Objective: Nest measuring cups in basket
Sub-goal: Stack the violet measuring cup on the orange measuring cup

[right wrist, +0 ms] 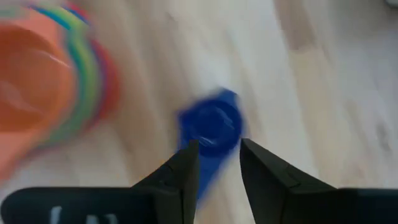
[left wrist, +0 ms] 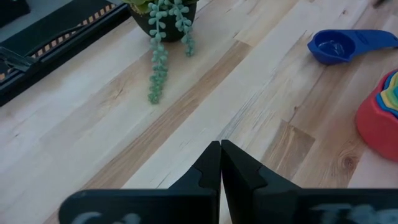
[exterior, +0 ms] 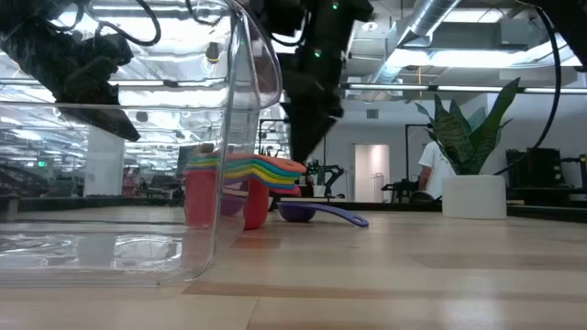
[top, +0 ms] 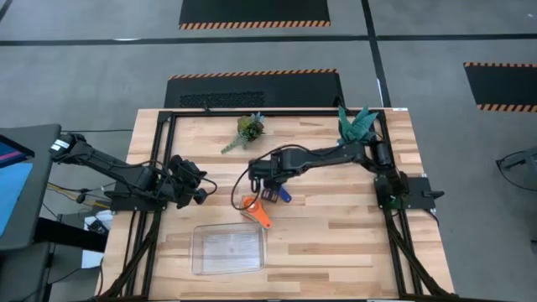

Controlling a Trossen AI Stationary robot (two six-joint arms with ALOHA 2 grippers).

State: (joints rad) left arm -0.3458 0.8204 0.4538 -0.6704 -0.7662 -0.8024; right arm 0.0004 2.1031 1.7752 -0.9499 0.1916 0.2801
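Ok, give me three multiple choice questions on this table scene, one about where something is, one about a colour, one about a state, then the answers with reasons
1. Where does the nested stack of cups sit?
A. Inside the basket
B. On the table just outside the basket
C. Beside the potted plant at the far edge

2. What colour is the single cup lying apart from the stack?
A. Dark blue
B. Yellow
C. Green

3. How do the left gripper's fingers stand?
A. Wide open
B. Closed on a cup
C. Shut with nothing between them

Answers:
1. B, the high view shows the stack on bare wood next to the basket, which holds nothing.
2. A, the right wrist view shows a dark blue cup below the right gripper, whose fingers stand apart over it.
3. C, the left wrist view shows the two fingers pressed together above bare table.
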